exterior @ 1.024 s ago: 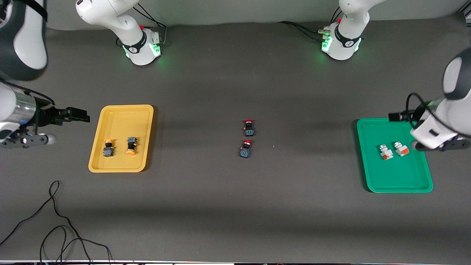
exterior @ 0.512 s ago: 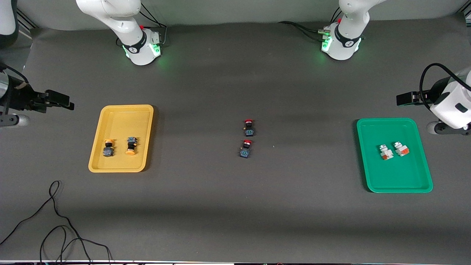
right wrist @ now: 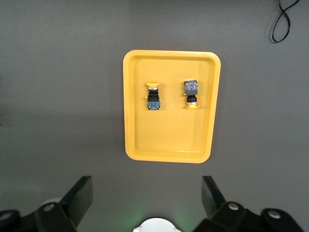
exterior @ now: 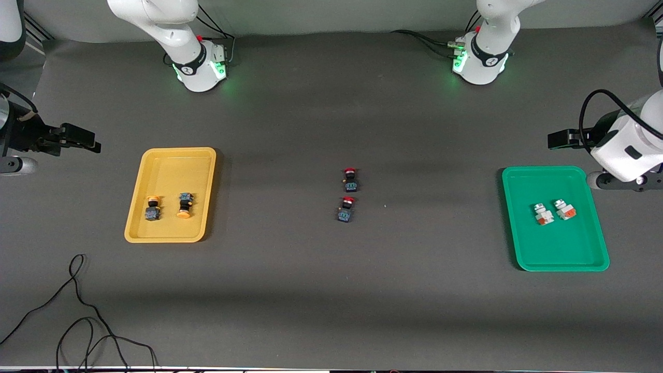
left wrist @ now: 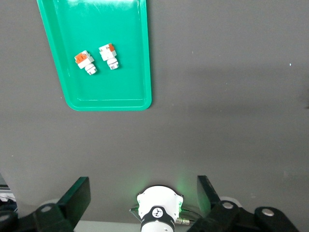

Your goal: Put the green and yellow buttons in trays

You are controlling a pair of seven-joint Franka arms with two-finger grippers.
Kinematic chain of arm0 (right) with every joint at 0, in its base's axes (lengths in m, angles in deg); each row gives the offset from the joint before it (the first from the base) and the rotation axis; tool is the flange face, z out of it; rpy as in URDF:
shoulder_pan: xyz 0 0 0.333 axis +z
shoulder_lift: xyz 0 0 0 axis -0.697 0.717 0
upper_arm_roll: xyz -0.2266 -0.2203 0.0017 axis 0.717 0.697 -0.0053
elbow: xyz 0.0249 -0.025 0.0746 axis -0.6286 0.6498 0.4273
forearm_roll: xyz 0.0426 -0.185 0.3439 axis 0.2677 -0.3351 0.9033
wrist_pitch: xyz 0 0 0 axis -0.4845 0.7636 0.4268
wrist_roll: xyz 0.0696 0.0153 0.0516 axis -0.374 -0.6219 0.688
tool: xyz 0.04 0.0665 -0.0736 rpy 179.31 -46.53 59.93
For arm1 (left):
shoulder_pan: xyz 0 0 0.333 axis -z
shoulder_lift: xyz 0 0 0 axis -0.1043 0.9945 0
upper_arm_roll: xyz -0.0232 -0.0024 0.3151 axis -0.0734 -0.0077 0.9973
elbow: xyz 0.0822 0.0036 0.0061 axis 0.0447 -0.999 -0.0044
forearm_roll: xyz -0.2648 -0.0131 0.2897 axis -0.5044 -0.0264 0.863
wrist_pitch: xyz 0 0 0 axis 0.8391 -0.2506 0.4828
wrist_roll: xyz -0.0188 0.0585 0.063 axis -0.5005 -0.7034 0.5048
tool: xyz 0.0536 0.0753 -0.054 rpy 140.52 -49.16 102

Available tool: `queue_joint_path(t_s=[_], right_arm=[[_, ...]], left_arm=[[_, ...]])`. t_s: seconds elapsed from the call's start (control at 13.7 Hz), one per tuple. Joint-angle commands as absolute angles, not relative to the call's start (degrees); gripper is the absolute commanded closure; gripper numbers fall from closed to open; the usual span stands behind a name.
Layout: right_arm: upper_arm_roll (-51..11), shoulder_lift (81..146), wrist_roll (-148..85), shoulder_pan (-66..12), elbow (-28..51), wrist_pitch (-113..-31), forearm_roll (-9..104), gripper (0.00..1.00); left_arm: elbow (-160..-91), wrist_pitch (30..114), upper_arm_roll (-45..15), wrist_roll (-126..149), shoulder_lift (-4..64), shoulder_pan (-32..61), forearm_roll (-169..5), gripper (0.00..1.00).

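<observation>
The yellow tray [exterior: 176, 166] holds two black buttons with orange-yellow caps [exterior: 152, 207] [exterior: 185, 205], also in the right wrist view [right wrist: 153, 96] [right wrist: 191, 94] on that tray [right wrist: 169, 137]. The green tray [exterior: 559, 248] holds two white-grey switches with orange faces [exterior: 543, 214] [exterior: 564, 209], also in the left wrist view [left wrist: 85, 61] [left wrist: 109, 56] on that tray [left wrist: 123, 82]. My left gripper [exterior: 621, 181] [left wrist: 143, 193] is open and empty, high up by the green tray's edge. My right gripper [exterior: 13, 166] [right wrist: 145, 193] is open and empty, high up beside the yellow tray.
Two black buttons with red caps [exterior: 350, 179] [exterior: 346, 209] lie mid-table between the trays. A loose black cable [exterior: 77, 311] lies near the front camera at the right arm's end. Both arm bases [exterior: 199, 65] [exterior: 479, 59] stand along the table's edge.
Both hands have drawn up and away from the trays toward the bases' side; the left hand no longer covers the green tray's corner. The buttons and switches have not moved.
</observation>
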State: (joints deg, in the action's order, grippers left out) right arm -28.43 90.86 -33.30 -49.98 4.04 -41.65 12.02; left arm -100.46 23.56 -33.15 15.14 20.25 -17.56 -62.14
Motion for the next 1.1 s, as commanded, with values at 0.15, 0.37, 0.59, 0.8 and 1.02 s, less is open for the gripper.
queue_joint_path(t_s=[0.15, 0.37, 0.59, 0.8, 1.02], right_arm=[[-28.7, 89.8, -35.1, -48.8, 3.3, -41.8, 9.0, 0.0], [-28.6, 89.7, -35.1, -48.8, 3.2, -41.7, 9.0, 0.0], [-28.0, 89.7, -35.1, -48.8, 3.1, -41.6, 9.5, 0.0], [-28.0, 89.8, -35.1, -48.8, 2.7, -41.5, 9.6, 0.0], [-28.0, 89.9, -35.2, -48.8, 2.6, -41.4, 9.7, 0.0]], left_arm=[[-99.1, 22.2, -14.4, 14.5, 18.6, 1.6, -62.9, 0.04], [-102.9, 26.2, -6.4, 12.5, 15.4, 7.9, -66.0, 0.07], [-114.7, 35.6, -6.0, 11.7, 8.0, 8.0, -67.1, 0.06], [-124.5, 46.1, -6.0, 11.7, 2.1, 8.1, -69.6, 0.06], [-125.1, 49.8, -6.0, 11.8, 2.5, 8.0, -70.6, 0.03]])
